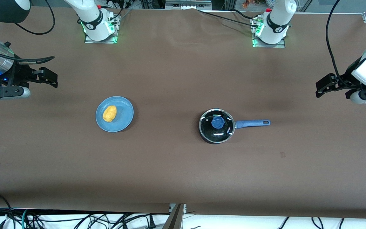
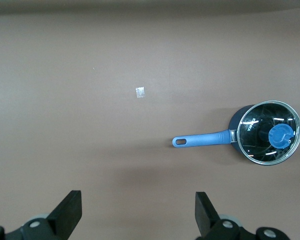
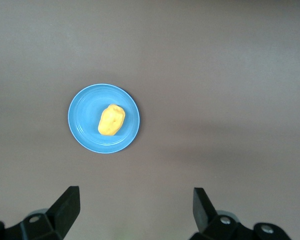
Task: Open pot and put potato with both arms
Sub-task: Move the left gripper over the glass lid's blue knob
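Right gripper [image 1: 51,78] hangs wide open over its end of the table, holding nothing. Next comes the plate [image 1: 124,122] with the potato [image 1: 109,114] on it. Then the pot [image 1: 216,126], lid [image 1: 224,132] on — handle [image 1: 253,123] lying lengthwise along the table, pointing toward the left arm's end. Left gripper [image 1: 324,86] hangs there, open and empty too.

Both arms waiting, raised over the surface [image 1: 183,178], one at each end. Left gripper [image 1: 324,86] up over left arm's end, fingers [image 2: 70,212] spread wide, holding nothing. Right gripper [image 1: 48,77] up over right arm's end, fingers [image 3: 67,207] likewise wide apart, nothing held.
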`<state>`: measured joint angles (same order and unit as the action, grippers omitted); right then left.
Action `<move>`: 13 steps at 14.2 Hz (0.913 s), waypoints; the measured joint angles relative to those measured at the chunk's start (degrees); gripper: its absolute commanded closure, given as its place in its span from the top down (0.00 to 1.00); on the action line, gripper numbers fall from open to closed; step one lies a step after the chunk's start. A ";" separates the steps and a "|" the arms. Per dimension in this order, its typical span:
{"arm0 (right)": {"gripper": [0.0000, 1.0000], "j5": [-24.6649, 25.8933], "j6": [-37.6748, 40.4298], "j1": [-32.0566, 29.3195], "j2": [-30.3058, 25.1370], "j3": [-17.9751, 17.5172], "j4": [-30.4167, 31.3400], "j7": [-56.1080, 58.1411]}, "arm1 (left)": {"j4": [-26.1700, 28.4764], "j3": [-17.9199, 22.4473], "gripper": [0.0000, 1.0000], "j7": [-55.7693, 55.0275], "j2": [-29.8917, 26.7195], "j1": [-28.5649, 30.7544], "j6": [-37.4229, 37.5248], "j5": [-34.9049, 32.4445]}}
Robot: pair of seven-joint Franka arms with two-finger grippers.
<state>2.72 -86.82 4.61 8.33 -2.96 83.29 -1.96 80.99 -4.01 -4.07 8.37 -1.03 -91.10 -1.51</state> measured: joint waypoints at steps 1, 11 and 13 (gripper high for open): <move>1.00 0.00 0.00 0.00 0.00 0.00 0.00 0.00 | 0.00 0.00 1.00 0.00 0.00 0.00 0.00 0.00; 1.00 0.00 0.00 0.00 0.00 0.00 0.00 0.00 | 0.01 -0.94 1.00 -7.53 0.78 -3.94 0.00 0.98; 1.00 0.00 0.00 -0.01 0.00 0.00 -0.01 0.00 | 0.01 -1.27 1.00 -13.40 1.68 -7.05 0.00 1.02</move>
<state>2.72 -86.82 4.60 8.33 -2.96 83.29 -1.96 81.00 -5.28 -17.47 10.05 -8.08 -91.10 -0.49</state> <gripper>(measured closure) 0.000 0.000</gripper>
